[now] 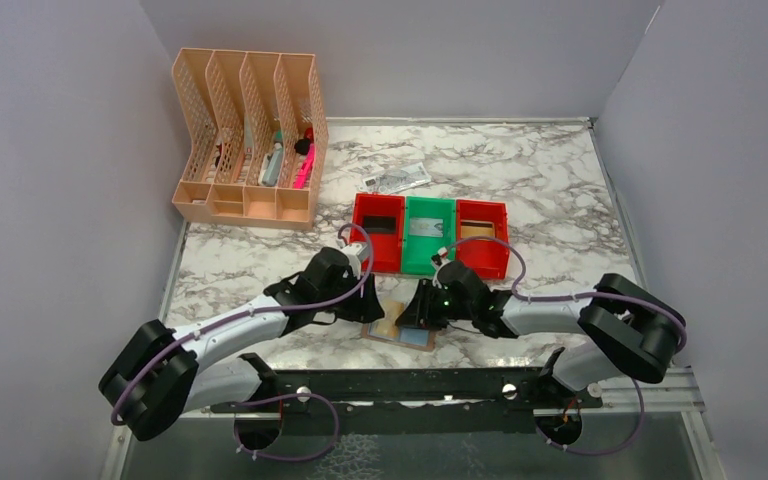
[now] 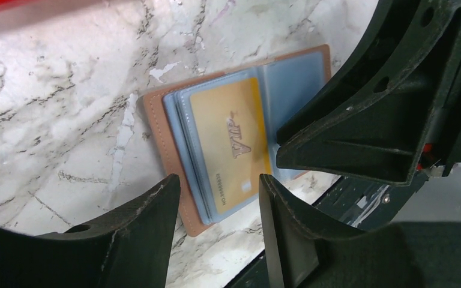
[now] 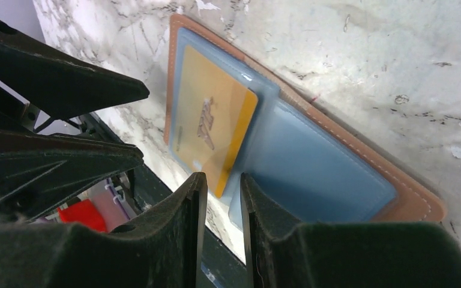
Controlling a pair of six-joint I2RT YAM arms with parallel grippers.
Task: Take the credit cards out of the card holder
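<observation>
Card holder (image 1: 392,328) lies open and flat on the marble worktop (image 1: 560,200), near its front edge, between the two arms and in front of the row of bins. Tan outer skin faces down; the pale blue-grey inner panels face up (image 2: 291,84) (image 3: 318,174).

One gold credit card (image 2: 231,144) (image 3: 213,132) sits on the panel nearer the left arm. It lies partly under a clear sleeve, and one corner juts past the sleeve's edge. Print on its face includes the letters VIP. The other panel shows no card face.

Left pincer (image 1: 373,305) (image 2: 216,186) is low over the holder with its jaws set wide. In the left wrist view its tips stand on either side of the short end of the gold card, and nothing is clamped.

Right pincer (image 1: 423,308) (image 3: 222,180) is low over the holder from the other side. Its jaws are drawn narrow, with a slim gap visible between them. The jutting corner of the gold card shows in that gap. Whether the tips touch the card cannot be told.

Beyond the holder stand three bins touching side by side: a red bin (image 1: 378,255), a green bin (image 1: 429,262) and a second red bin (image 1: 482,262). Each holds a flat item too small to identify. A crumpled paper note (image 1: 397,180) lies behind the bins. A peach desk organiser (image 1: 250,200) stands at the far corner on the left arm's side.
</observation>
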